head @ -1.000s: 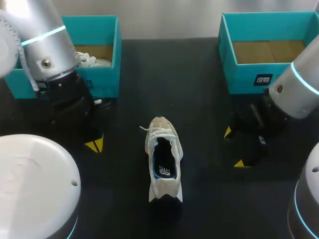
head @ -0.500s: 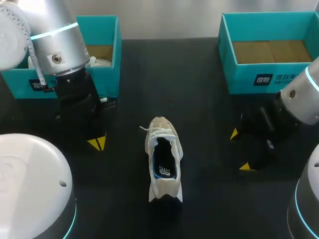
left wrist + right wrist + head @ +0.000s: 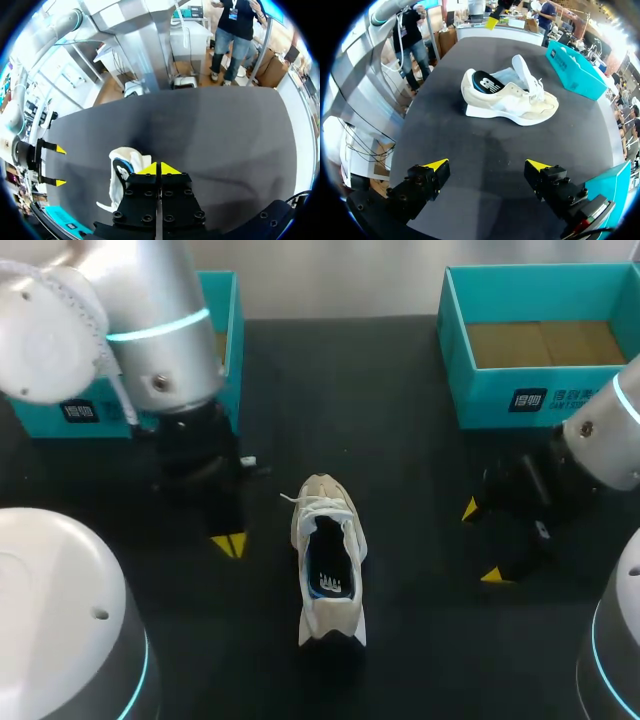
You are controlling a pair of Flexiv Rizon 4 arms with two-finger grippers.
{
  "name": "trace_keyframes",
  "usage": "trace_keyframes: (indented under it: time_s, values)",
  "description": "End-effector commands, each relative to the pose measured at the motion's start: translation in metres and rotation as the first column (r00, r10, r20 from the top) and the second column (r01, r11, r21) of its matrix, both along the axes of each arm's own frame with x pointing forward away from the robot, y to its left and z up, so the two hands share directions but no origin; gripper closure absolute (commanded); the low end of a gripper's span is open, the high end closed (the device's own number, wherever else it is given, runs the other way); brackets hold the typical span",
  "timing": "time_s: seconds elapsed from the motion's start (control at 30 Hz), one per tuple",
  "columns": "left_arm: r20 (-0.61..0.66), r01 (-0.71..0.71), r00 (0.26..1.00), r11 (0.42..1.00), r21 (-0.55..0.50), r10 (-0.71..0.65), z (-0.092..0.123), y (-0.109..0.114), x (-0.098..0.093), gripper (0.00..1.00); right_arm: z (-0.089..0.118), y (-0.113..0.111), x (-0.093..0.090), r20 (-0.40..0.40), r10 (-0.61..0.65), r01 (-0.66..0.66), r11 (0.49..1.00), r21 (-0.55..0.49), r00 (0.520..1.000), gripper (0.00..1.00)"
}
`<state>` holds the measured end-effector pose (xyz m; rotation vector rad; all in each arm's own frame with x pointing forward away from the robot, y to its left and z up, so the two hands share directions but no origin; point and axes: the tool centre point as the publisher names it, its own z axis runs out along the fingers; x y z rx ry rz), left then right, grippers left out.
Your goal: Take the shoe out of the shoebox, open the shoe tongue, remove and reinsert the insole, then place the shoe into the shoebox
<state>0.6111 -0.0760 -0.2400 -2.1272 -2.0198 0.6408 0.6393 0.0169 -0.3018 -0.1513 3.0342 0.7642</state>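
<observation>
A cream shoe point(image 3: 326, 558) lies on the black table, toe toward the far side. Its tongue point(image 3: 523, 68) is lifted and the dark blue insole point(image 3: 329, 567) shows inside. My left gripper point(image 3: 229, 545) hangs shut just left of the shoe with nothing in it; in the left wrist view its tips point(image 3: 159, 169) meet beside the shoe point(image 3: 123, 172). My right gripper point(image 3: 480, 542) stands open and empty to the shoe's right. In the right wrist view the shoe point(image 3: 507, 96) lies side-on well ahead of the open gripper point(image 3: 486, 165).
A teal shoebox point(image 3: 530, 390) stands at the back right, its brown bottom showing. Another teal shoebox point(image 3: 228, 335) at the back left is mostly hidden by my left arm. Bare black table lies all around the shoe.
My left arm has swung right, bringing its shut gripper close to the shoe's left side. The right gripper shifted slightly right, then stayed put. The shoe has not moved.
</observation>
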Motion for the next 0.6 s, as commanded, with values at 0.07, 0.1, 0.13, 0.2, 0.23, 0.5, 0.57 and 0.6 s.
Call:
trace_keyframes:
  time_s: [0.07, 0.1, 0.13, 0.2, 0.23, 0.5, 0.57, 0.6]
  values:
    - [0.022, 0.017, 1.0, 0.999, 0.052, -0.018, -0.001, -0.021, 0.003, 1.0, -0.001, 0.0, -0.001, 0.002, 0.0, 0.0, 1.0, -0.001, 1.0, 0.0]
    - [0.022, 0.017, 1.0, 0.999, 0.052, -0.018, -0.001, -0.021, 0.003, 1.0, -0.001, 0.0, -0.001, 0.002, 0.0, 0.0, 1.0, -0.001, 1.0, 0.0]
    - [0.022, 0.017, 1.0, 0.999, 0.052, -0.018, -0.001, -0.021, 0.003, 1.0, -0.001, 0.0, -0.001, 0.002, 0.0, 0.0, 1.0, -0.001, 1.0, 0.0]
    - [0.022, 0.017, 1.0, 0.999, 0.052, -0.018, -0.001, -0.021, 0.003, 1.0, -0.001, 0.0, -0.001, 0.002, 0.0, 0.0, 1.0, -0.001, 1.0, 0.0]
    - [0.022, 0.017, 1.0, 0.999, 0.052, -0.018, -0.001, -0.021, 0.003, 1.0, -0.001, 0.0, -0.001, 0.002, 0.0, 0.0, 1.0, -0.001, 1.0, 0.0]
    - [0.088, 0.138, 0.986, 0.989, 0.054, -0.142, -0.022, -0.055, 0.003, 1.0, -0.001, 0.0, -0.001, 0.002, 0.0, 0.0, 1.0, -0.001, 1.0, 0.0]
    - [0.1, 0.179, 0.978, 0.983, 0.043, -0.182, -0.027, -0.067, 0.005, 1.0, -0.001, 0.0, -0.001, 0.002, 0.0, 0.0, 1.0, -0.001, 1.0, 0.0]
    - [0.111, 0.174, 0.978, 0.984, 0.046, -0.178, -0.03, -0.072, 0.006, 1.0, -0.001, 0.0, -0.001, 0.002, 0.0, 0.0, 1.0, -0.001, 1.0, 0.0]
